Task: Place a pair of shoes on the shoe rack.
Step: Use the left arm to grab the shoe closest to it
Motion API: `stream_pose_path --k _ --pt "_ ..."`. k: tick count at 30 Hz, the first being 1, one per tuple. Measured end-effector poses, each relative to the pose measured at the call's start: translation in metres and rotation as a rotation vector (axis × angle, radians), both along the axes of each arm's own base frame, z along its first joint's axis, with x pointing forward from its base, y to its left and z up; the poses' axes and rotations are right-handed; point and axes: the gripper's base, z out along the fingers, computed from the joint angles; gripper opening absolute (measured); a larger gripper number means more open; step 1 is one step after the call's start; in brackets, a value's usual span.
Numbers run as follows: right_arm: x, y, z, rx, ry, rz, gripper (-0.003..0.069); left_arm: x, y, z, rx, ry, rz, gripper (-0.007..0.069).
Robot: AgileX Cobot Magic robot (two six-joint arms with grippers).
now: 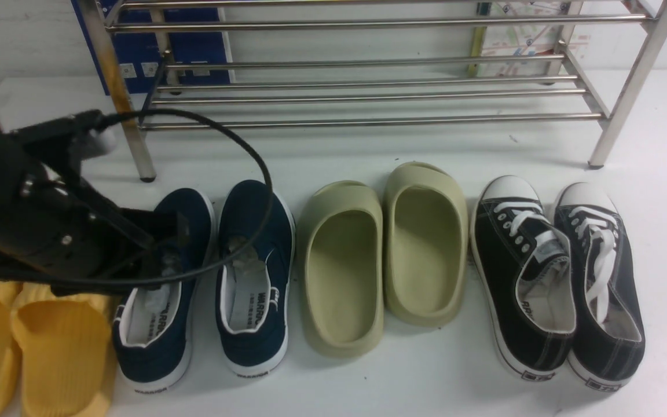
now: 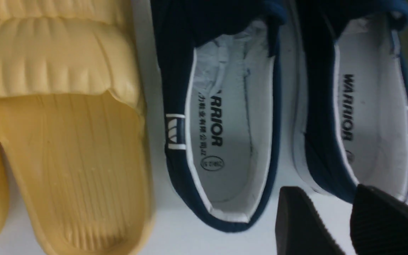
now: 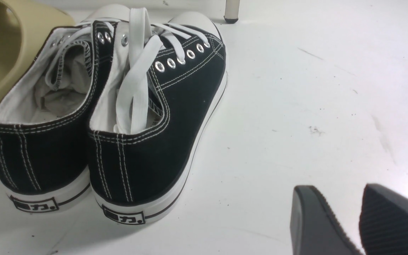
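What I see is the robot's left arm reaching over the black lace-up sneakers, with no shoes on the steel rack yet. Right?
Not quite. The front view shows the left gripper over the navy blue slip-on sneakers, not the black lace-up sneakers. The shoe rack indeed holds no shoes on its visible bars.

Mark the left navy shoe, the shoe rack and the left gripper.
left navy shoe (image 1: 157, 356), front view, navy heel cloth.
shoe rack (image 1: 368, 121), front view, lowest front bar.
left gripper (image 2: 331, 202), left wrist view, midway between its fingertips.
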Motion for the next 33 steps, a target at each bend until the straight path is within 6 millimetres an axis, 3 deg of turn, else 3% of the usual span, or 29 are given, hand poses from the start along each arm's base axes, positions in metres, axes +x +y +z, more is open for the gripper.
stream_pose_path --k 10,20,23,25,26,29,33 --pt "0.000 0.000 0.000 0.000 0.000 0.000 0.0239 0.039 -0.020 -0.062 0.056 0.084 0.031 0.0239" --pt "0.000 0.000 0.000 0.000 0.000 0.000 0.0239 0.053 -0.021 -0.094 0.116 0.110 -0.002 0.0211" --pt "0.000 0.000 0.000 0.000 0.000 0.000 0.0239 0.055 -0.021 -0.095 0.124 0.109 -0.007 0.0167" --pt "0.000 0.000 0.000 0.000 0.000 0.000 0.0239 0.057 -0.022 -0.090 0.129 0.114 -0.010 0.0031" --pt "0.000 0.000 0.000 0.000 0.000 0.000 0.0239 0.058 -0.023 -0.088 0.133 0.119 -0.015 0.0008" --pt "0.000 0.000 0.000 0.000 0.000 0.000 0.0239 0.059 -0.023 -0.078 0.146 0.126 -0.040 -0.0002" --pt "0.000 0.000 0.000 0.000 0.000 0.000 0.0239 0.061 -0.024 -0.050 0.128 0.089 -0.041 -0.0002"
